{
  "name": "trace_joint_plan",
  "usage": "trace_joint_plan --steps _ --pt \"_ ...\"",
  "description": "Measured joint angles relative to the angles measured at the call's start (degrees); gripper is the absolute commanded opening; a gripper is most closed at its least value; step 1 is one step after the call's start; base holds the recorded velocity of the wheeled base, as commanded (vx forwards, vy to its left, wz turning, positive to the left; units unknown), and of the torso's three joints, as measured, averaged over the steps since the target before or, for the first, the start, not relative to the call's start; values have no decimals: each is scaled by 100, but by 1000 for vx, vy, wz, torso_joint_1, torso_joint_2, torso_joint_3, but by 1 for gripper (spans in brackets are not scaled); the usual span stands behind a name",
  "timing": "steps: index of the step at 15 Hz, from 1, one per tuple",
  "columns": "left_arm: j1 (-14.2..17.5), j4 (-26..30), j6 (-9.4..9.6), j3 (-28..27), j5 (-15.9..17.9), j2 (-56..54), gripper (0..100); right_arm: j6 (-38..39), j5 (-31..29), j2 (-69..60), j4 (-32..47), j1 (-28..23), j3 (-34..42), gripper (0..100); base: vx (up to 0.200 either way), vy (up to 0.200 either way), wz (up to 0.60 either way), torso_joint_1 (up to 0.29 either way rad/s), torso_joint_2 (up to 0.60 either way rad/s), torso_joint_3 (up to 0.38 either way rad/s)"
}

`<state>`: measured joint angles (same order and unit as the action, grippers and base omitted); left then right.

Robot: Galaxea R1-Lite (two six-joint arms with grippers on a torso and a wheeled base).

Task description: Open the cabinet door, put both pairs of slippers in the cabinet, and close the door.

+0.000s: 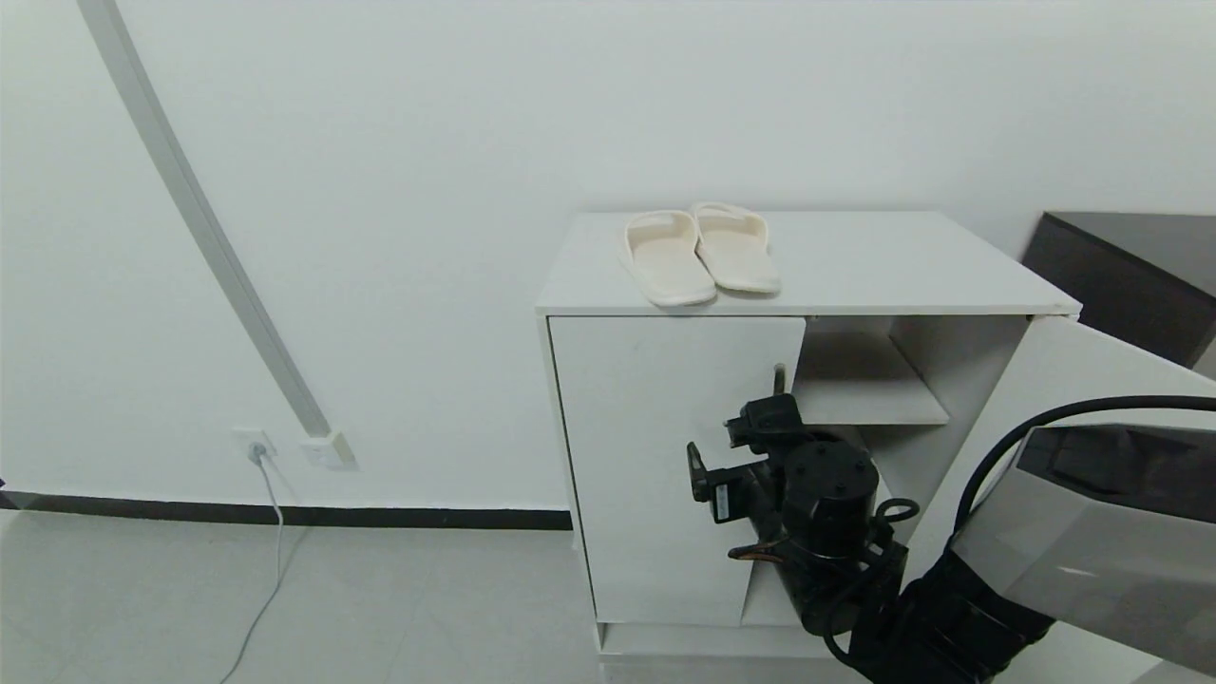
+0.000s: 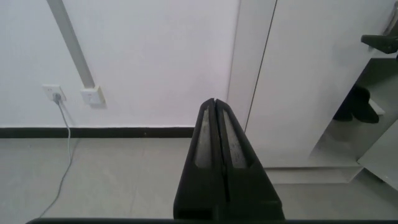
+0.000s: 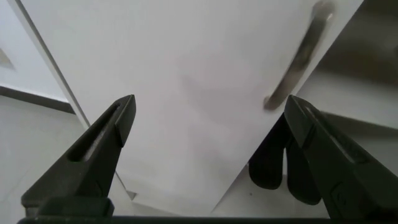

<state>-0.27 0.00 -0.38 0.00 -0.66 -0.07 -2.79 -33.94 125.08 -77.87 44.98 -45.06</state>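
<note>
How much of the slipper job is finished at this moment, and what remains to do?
Done: the right door stands open, and a dark pair seems to sit inside, low down. In hand: the right gripper, open, faces the handle of the closed left door, holding nothing. Left: the cream slippers lie on the cabinet top; they must go in, then the door shut.

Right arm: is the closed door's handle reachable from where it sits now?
Probably yes. The right gripper is open, facing the closed door, with the handle just ahead and nothing between them.
</note>
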Motion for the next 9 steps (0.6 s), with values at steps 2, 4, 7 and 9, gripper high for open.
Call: trace_joint_plan --steps 2,4,7,9 --pt "0 0 0 0 0 0 0 0 2 0 -5 0 13 100 0 0 0 210 -518 -322" --pt "2 2 5 0 -2 0 0 1 -2 -2 -7 0 22 100 0 0 0 220 -540 -325" --pt "0 0 -2 0 -2 0 0 4 41 -11 -110 0 40 100 0 0 0 242 -549 -323" --pt "0 0 -2 0 -2 0 0 -10 110 -32 -218 11 93 100 0 0 0 254 -576 -327"
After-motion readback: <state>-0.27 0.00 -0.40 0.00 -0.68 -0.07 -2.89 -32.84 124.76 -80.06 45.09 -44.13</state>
